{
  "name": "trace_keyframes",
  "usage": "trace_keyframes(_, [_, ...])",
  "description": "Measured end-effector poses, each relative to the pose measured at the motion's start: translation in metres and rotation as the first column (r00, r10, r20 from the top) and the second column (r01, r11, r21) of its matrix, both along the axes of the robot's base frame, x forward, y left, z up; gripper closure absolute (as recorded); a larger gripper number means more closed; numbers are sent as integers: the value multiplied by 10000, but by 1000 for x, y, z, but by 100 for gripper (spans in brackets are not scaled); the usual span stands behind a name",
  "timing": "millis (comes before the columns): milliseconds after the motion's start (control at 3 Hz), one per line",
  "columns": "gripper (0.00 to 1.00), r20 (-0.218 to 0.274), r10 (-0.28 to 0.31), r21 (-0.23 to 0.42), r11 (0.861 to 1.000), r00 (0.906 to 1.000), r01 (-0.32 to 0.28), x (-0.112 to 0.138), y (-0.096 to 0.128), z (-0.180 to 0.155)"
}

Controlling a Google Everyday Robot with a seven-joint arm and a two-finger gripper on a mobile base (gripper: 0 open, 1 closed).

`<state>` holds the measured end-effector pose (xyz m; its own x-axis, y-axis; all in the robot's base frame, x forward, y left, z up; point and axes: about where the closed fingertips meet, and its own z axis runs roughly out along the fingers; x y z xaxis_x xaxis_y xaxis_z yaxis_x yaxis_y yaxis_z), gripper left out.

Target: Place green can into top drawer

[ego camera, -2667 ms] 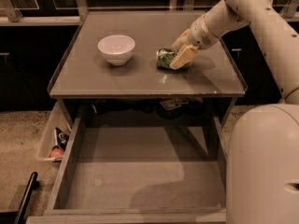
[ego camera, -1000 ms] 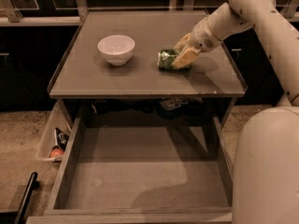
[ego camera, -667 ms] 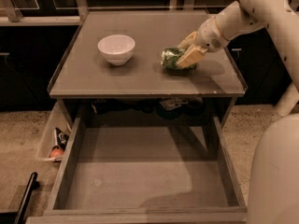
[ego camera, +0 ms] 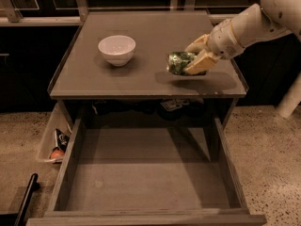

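**Gripper.** The two-finger gripper (ego camera: 190, 59) is positioned above the right half of the flat grey cabinet top (ego camera: 141, 76), at the end of the white robot arm (ego camera: 254, 25), which enters from the upper right. Its tan fingers (ego camera: 201, 64) are closed around the small shiny green can (ego camera: 177, 62), one finger on the far side of the can and one on the near side.

**Task object.** The green can lies on its side in the grip, with its free end pointing left toward the centre of the cabinet top. A dark shadow falls on the surface directly beneath the can and the gripper. The can appears to be raised slightly off the surface; contact cannot be confirmed. It is not in the drawer.

**Drawer.** The wide shallow grey wooden top drawer (ego camera: 141, 185) is pulled fully out toward the camera, below the front edge of the cabinet top. Its flat bottom and plank side walls are exposed.

**Other items.**
- A white round bowl (ego camera: 116, 48) stands upright on the left half of the cabinet top, well apart from the can.
- A narrow pale plastic bin (ego camera: 47, 135) sits beside the left wall of the drawer and holds small colourful items (ego camera: 57, 149).
- A black rod (ego camera: 26, 199) lies on the speckled floor (ego camera: 268, 140) at the lower left.
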<state>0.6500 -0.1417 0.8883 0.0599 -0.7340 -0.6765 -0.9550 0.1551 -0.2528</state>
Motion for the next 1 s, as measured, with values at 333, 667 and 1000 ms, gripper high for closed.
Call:
trace_keyframes(333, [100, 329, 61, -272, 9996, 9994, -52, -31, -4, -5])
trace_keyframes(667, [100, 390, 194, -373, 9991, 9991, -179, -70, -5, -26])
trace_keyframes(1000, [100, 412, 268, -357, 9990, 9988, -253, -108, -5, -49])
